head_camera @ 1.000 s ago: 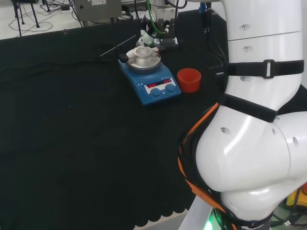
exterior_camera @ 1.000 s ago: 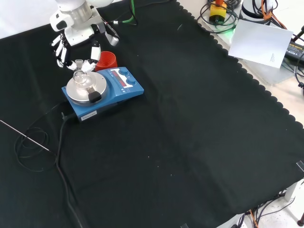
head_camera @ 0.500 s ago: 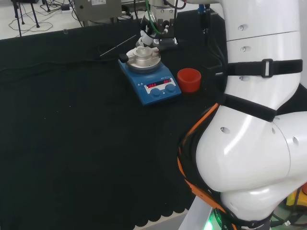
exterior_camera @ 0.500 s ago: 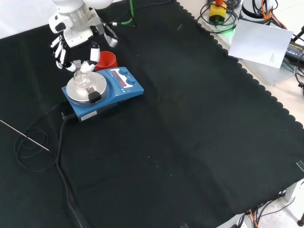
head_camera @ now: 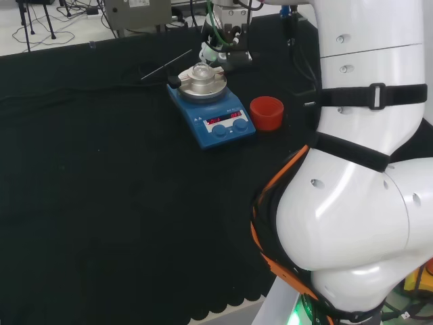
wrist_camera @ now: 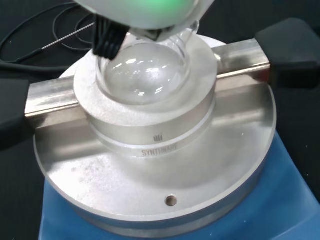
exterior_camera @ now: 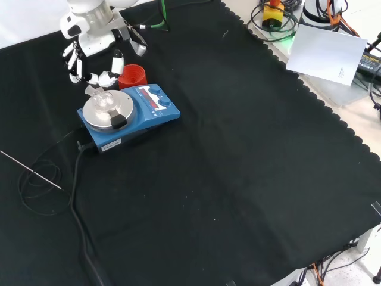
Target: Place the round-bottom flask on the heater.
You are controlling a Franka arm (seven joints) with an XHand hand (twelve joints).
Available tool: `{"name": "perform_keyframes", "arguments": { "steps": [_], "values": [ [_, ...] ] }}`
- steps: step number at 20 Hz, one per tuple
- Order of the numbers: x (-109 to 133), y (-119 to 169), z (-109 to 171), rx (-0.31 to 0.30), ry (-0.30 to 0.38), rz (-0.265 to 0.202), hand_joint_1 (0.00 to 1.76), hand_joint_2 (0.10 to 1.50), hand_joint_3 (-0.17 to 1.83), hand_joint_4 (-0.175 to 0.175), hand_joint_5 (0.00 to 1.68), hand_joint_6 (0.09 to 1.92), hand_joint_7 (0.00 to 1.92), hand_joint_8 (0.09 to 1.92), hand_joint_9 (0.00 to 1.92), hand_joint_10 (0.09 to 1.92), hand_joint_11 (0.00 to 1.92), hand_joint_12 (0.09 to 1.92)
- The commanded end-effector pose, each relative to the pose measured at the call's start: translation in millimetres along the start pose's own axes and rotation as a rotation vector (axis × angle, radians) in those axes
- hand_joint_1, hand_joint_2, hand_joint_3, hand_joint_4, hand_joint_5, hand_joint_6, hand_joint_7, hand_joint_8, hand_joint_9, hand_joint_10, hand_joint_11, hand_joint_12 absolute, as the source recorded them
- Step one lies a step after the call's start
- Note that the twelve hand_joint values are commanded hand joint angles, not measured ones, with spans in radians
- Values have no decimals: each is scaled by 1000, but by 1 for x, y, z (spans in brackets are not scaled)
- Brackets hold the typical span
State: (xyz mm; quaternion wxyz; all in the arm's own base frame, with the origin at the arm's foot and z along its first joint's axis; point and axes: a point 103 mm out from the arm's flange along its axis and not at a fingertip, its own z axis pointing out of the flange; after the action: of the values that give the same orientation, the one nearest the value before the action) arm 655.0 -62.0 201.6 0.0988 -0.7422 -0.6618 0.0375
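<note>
The clear round-bottom flask point(exterior_camera: 102, 99) sits with its bulb point(wrist_camera: 144, 74) in the well of the silver block point(wrist_camera: 150, 125) on the blue heater point(exterior_camera: 152, 107). In the head view the flask point(head_camera: 201, 70) stands on top of the heater point(head_camera: 216, 115). My hand point(exterior_camera: 95, 40) hovers just beyond the heater in the front view, its fingers point(exterior_camera: 100, 78) relaxed and apart from the flask's neck. In the head view the hand point(head_camera: 218, 49) is right behind the flask. A blurred white part of the hand point(wrist_camera: 145, 10) shows close above the bulb in the wrist view.
A red ribbed stand point(exterior_camera: 132, 76) stands next to the heater, below my hand in the front view, and to the heater's right point(head_camera: 266, 112) in the head view. A thin metal probe point(exterior_camera: 30, 170) and coiled black cable point(exterior_camera: 41, 190) lie on the cloth left of the heater.
My hand has shifted only slightly and is still close to the flask's neck. The flask stays seated in the heater's block.
</note>
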Motion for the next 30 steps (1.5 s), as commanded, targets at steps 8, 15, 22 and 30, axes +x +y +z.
{"name": "perform_keyframes", "arguments": {
  "steps": [8,15,22,30],
  "values": [
    [0,-6,-9,-29,5,-4,1067,631,957,161,1049,1216,613,678,786,631,317,1331],
    [-1,-10,-10,-30,36,-3,1066,642,938,155,1045,1210,601,678,776,631,314,1333],
    [-13,-24,-18,-37,75,-4,930,835,510,-17,900,979,457,745,646,725,214,1370],
    [-19,-54,-30,-53,62,8,859,715,676,-113,802,867,397,745,595,737,162,1377]
  ]
}}
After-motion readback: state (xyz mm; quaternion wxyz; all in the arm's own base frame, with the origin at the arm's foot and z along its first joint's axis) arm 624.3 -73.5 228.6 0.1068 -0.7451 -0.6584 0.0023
